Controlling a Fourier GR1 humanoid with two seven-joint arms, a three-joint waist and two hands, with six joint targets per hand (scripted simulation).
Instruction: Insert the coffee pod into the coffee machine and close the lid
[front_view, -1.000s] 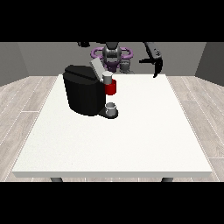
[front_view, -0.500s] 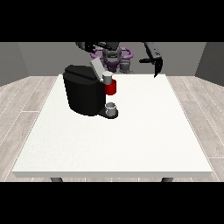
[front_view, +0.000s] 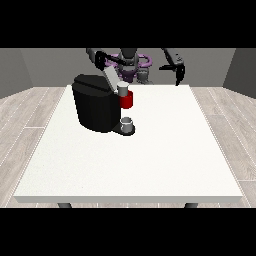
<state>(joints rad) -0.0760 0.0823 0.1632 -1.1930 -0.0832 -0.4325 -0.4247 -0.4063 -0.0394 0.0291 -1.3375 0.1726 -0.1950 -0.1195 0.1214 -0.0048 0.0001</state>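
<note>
The black coffee machine (front_view: 95, 107) stands on the left half of the white table (front_view: 150, 160). Its grey lid (front_view: 111, 78) is tilted up and open. A pale coffee pod (front_view: 123, 90) sits in the top of the red pod holder (front_view: 127, 101) at the machine's front. The hand at the view's left (front_view: 101, 59) is just above and behind the raised lid; whether it touches the lid is unclear. The hand at the view's right (front_view: 177, 69) hangs in the air over the table's far edge, fingers relaxed and pointing down, holding nothing.
A small grey cup (front_view: 127, 124) stands on the machine's base under the red holder. The robot's torso (front_view: 131, 65) is behind the table's far edge. Wooden floor surrounds the table.
The hand at the view's right has risen slightly. The arm at the view's left has shifted a little by the lid. The lid stays up and the pod has not moved.
</note>
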